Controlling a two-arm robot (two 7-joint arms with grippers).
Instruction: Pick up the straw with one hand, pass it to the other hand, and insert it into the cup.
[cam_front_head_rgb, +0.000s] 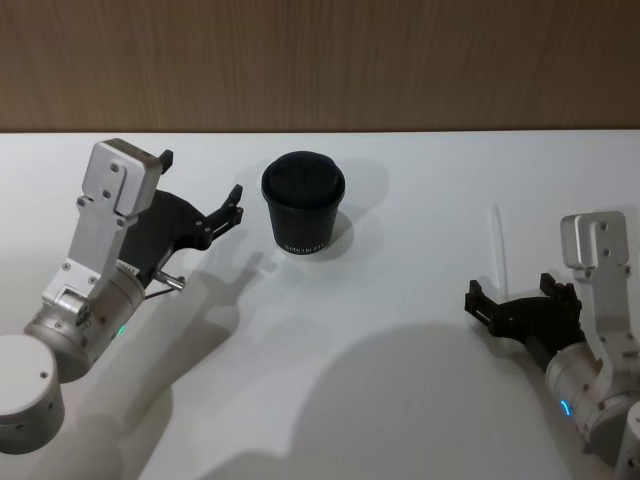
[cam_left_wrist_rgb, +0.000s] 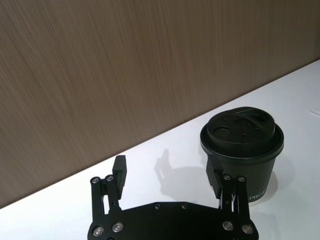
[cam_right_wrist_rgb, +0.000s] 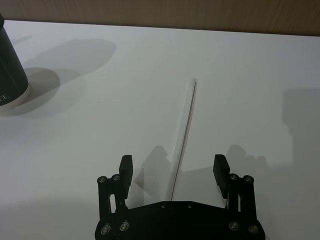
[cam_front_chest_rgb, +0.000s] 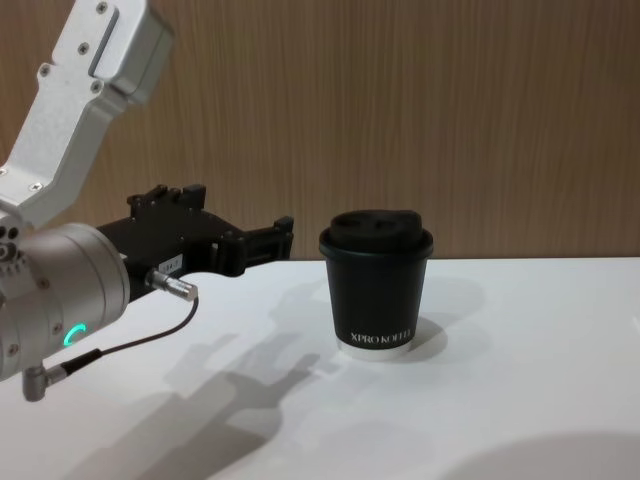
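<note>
The straw (cam_right_wrist_rgb: 184, 135) lies flat toward the right edge of the table (cam_front_head_rgb: 400, 400), its near end between the wide-spread jaws of the right gripper (cam_right_wrist_rgb: 172, 162); light, thin and probably crushable, it wants a gentle pinch toward 1 end, while the left gripper (cam_front_head_rgb: 200, 177) hovers open beside the cup (cam_front_head_rgb: 303, 205)

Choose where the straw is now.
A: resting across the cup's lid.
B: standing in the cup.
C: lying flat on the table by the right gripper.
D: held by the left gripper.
C: the straw lies flat on the table, ahead of the open right gripper, which does not grip it; the left gripper is open and empty beside the cup.
</note>
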